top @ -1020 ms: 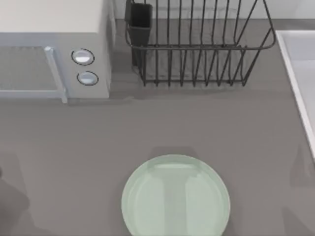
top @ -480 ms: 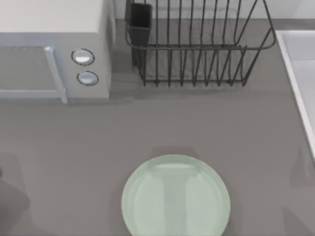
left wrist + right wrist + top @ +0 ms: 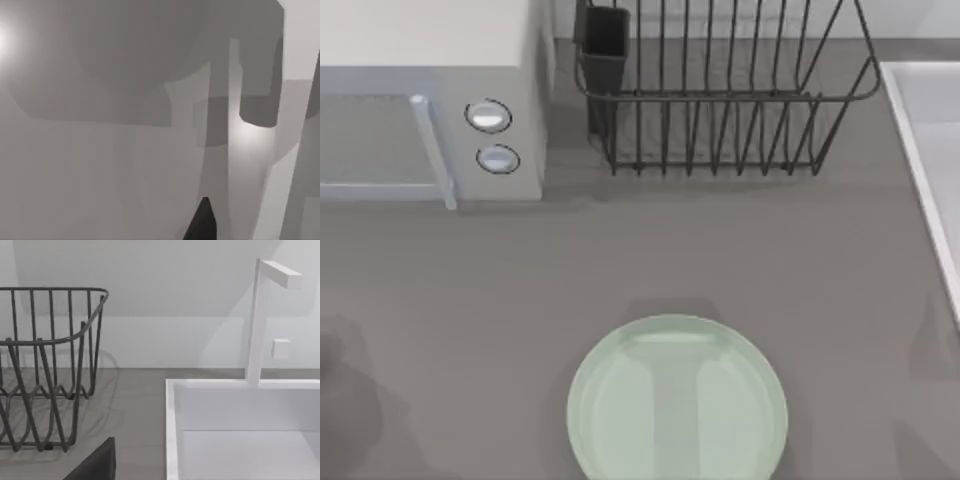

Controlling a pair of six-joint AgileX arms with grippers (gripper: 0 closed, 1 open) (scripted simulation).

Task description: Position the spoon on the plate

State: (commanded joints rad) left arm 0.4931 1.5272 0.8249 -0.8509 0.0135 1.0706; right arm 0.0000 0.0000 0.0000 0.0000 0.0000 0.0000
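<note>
The pale mint-green plate (image 3: 676, 402) lies flat on the grey table near the front edge, at the middle, and nothing rests on it. The spoon is out of view. A dark part of my left gripper (image 3: 202, 224) shows at the edge of the left wrist view, in front of plain grey surfaces and shadows. In the right wrist view a dark part of my right gripper (image 3: 98, 464) sits low over the grey table, facing the dish rack (image 3: 45, 370) and the white sink (image 3: 240, 430).
A pale microwave (image 3: 430, 100) with two round knobs stands at the back left. A dark wire dish rack (image 3: 720, 90) with a cutlery cup (image 3: 605, 40) stands at the back middle. The white sink (image 3: 930, 150) with its faucet (image 3: 260, 320) fills the right side.
A soft shadow at the table's left edge has shifted slightly in the top view. The plate, microwave and rack have not moved.
</note>
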